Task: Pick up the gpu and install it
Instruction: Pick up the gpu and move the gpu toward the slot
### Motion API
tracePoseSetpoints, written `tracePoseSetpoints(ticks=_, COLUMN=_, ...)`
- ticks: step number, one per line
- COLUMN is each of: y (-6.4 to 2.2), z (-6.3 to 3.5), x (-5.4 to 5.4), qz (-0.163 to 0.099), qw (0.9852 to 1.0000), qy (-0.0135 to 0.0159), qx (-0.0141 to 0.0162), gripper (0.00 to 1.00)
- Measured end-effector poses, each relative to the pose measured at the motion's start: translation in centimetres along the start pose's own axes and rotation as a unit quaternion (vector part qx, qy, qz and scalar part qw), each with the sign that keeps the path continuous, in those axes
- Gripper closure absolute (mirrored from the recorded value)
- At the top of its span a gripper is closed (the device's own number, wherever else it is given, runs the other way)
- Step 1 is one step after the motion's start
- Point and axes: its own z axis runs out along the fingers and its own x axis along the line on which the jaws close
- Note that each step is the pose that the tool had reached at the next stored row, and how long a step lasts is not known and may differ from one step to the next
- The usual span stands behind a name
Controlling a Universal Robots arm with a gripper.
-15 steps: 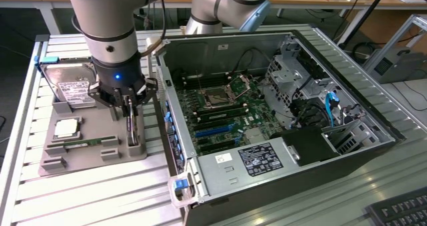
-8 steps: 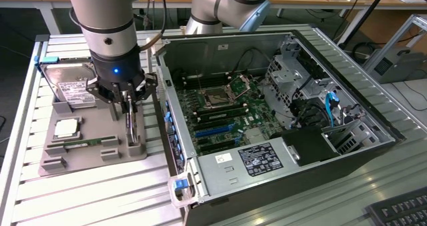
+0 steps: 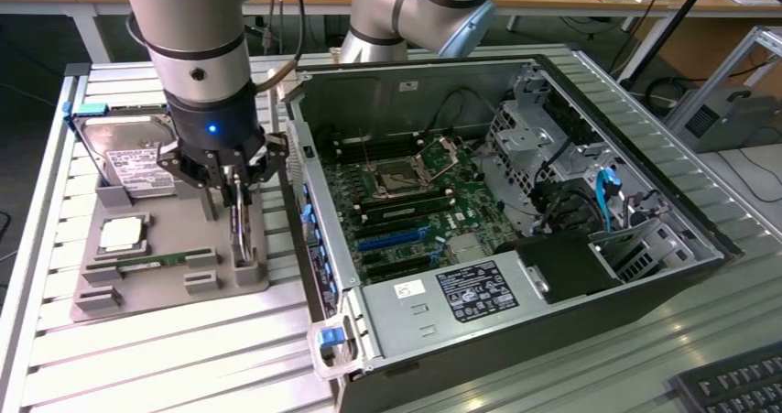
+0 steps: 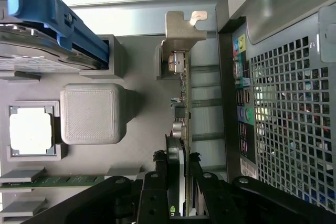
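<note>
The gpu (image 3: 248, 237) (image 4: 181, 90) is a thin dark card with a silvery end bracket. It stands on edge in a slot of the grey holder (image 3: 183, 221). My gripper (image 3: 238, 193) (image 4: 177, 158) comes down on it from above. One black finger lies against each face of the card near its middle, so the gripper is shut on the gpu. The card's lower edge still sits in the holder slot. To the exterior view's right stands the open computer case (image 3: 635, 193) with its motherboard and blue expansion slots (image 3: 391, 239).
On the holder are also a silver hard drive (image 3: 135, 152) (image 4: 31, 51) in a blue frame, a processor (image 3: 123, 234) (image 4: 30, 132) and a green memory stick (image 3: 153, 262) (image 4: 58, 180). The case's perforated rear wall (image 4: 286, 108) stands close beside the gpu. A keyboard (image 3: 733, 385) lies at the front.
</note>
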Motion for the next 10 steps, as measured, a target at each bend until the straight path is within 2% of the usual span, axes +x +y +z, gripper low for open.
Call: tracePoseSetpoints(ticks=10, y=0.01, z=-0.23, x=-0.01, qz=0.000, qw=1.0000, qy=0.0000, qx=0.0000, gripper=0.73)
